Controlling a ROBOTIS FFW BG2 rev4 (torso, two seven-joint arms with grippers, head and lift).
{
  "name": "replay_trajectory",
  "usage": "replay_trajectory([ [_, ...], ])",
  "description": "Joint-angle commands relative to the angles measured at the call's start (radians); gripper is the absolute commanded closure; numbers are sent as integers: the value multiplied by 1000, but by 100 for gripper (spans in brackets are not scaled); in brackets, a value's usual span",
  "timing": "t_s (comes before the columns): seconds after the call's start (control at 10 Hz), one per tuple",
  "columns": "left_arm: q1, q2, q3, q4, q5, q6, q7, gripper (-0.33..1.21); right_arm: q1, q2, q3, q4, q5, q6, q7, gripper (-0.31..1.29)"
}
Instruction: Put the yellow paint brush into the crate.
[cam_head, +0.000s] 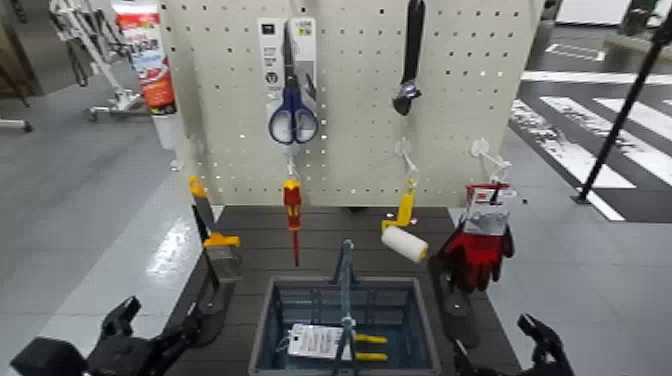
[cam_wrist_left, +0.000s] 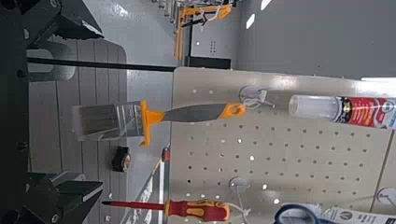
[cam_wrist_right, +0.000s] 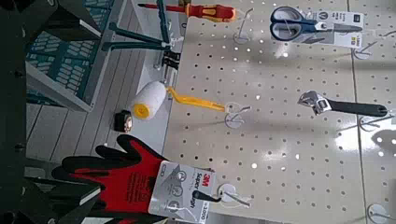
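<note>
The left gripper's (cam_wrist_left: 58, 114) fingers stand wide apart with nothing between them, near the brush (cam_wrist_left: 107, 121), which hangs on the board's (cam_head: 350, 100) left side, left of the screwdriver (cam_head: 292, 206). The crate (cam_head: 272, 335) sits in the middle below. The right gripper (cam_head: 505, 345), fingers apart and empty, waits at near right.

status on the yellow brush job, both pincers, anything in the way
left pincer open and empty, facing brush; right pincer open, idle low right; brush on its hook; crate handle upright, may obstruct drop
</note>
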Motion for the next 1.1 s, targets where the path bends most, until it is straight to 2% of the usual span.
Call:
replay_trajectory([
  [0.1, -75, 8, 57, 19, 36, 77, -82, 20, -15, 0, 9, 8, -2, 8, 8, 14],
  [0.3, -118, 25, 106, 59, 76, 103, -136, 20, -19, 3, 11, 10, -5, 12, 16, 14],
  [0.6, -207, 68, 142, 142, 98, 163, -251, 20, -25, 5, 15, 13, -5, 12, 19, 14],
  [0.8, -282, 106, 132, 218, 99, 169, -320, 20, -33, 2, 18, 18, -6, 12, 25, 14],
  [1.1, -354, 143, 134, 303, 108, 170, -386, 20, -50, 5, 30, 30, -9, 14, 33, 14],
])
